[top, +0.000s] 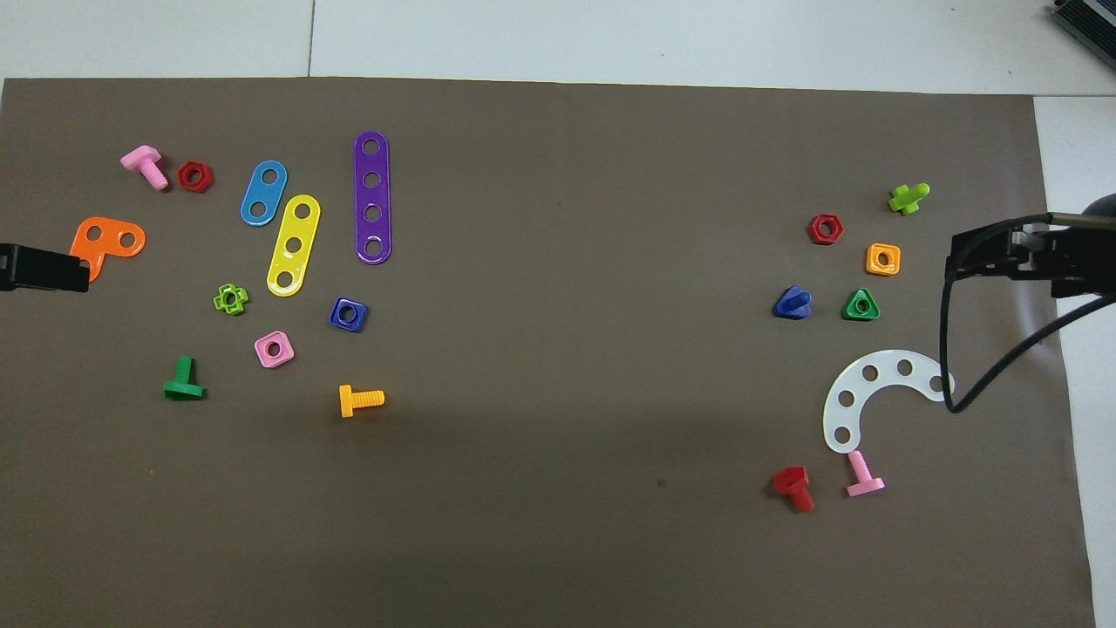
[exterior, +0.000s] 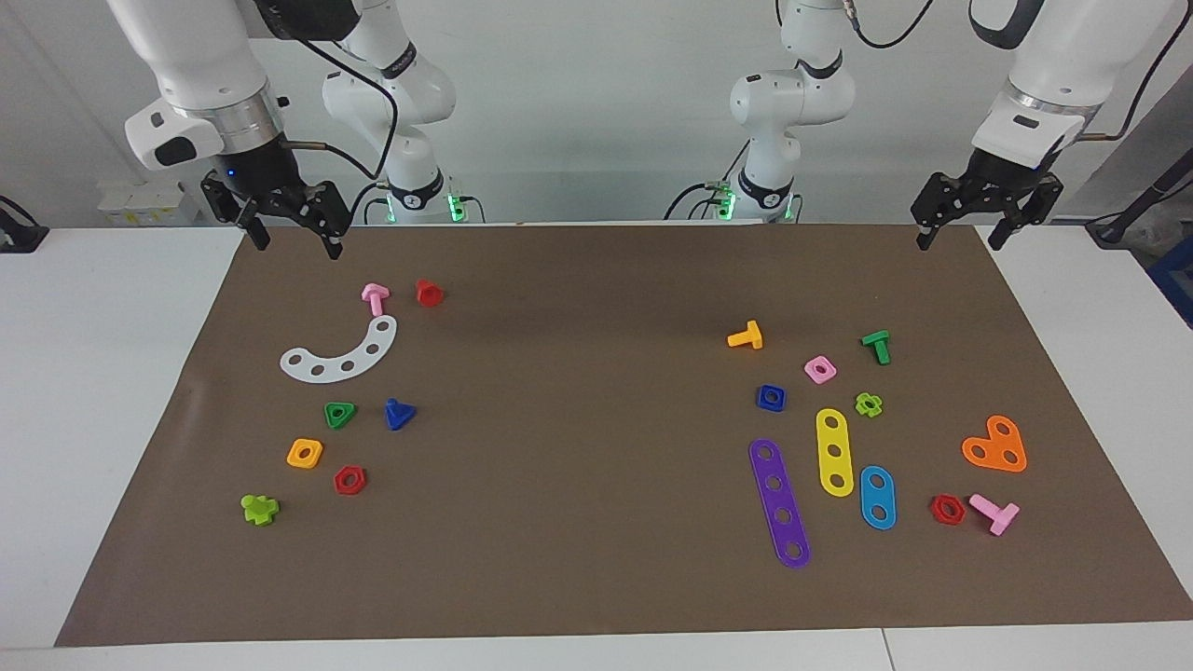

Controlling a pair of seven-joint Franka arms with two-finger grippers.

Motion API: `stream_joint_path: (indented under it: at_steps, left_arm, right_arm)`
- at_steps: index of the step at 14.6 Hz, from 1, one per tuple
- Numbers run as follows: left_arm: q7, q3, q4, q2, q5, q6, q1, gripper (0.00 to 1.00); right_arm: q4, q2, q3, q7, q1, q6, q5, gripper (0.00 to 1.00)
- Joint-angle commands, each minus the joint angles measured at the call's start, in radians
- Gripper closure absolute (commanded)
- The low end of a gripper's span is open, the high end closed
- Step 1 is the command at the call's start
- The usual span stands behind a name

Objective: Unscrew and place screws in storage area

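Note:
The dark-blue bolt (exterior: 399, 414) with a triangular head lies on the brown mat (exterior: 596, 308) at the right arm's end, beside a green triangular nut (exterior: 339, 415). It also shows in the overhead view (top: 792, 302). The dark-blue square nut (exterior: 770, 398) lies apart from it at the left arm's end, also seen from overhead (top: 348, 314). My right gripper (exterior: 293, 240) is open and empty, raised over the mat's edge at its own end. My left gripper (exterior: 960, 238) is open and empty, raised over the mat's corner at its own end.
By the bolt lie a white curved strip (exterior: 341, 354), pink bolt (exterior: 375, 298), red bolt (exterior: 429, 293), orange nut (exterior: 305, 453), red nut (exterior: 349, 480) and a lime bolt (exterior: 259, 509). By the nut lie purple (exterior: 779, 503), yellow (exterior: 834, 452) and light-blue strips (exterior: 877, 497), and an orange plate (exterior: 995, 445).

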Motion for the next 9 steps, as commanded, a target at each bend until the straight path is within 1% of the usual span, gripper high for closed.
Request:
stream_joint_path:
  at_steps: [1,3,7,9]
  left_arm:
    - [0.001,0.009,0.01,-0.01,-0.042,-0.031,0.004,0.0]
    - [-0.009,0.01,0.01,-0.01,-0.049,-0.031,0.006,0.0]
    - [-0.013,0.004,0.007,-0.013,-0.042,-0.033,-0.006,0.0]
    - [-0.062,-0.001,0.004,-0.016,-0.042,-0.031,-0.011,0.0]
  right_arm:
    - [0.035,0.025,0.006,-0.026,-0.006,-0.023,0.013,0.0]
    - [0.024,0.034,0.008,-0.032,-0.008,0.003,0.019,0.0]
    - [-0.02,0.013,0.008,-0.042,-0.002,0.0,0.02,0.0]
    - [-0.019,0.013,0.008,-0.043,-0.002,-0.001,0.023,0.0]
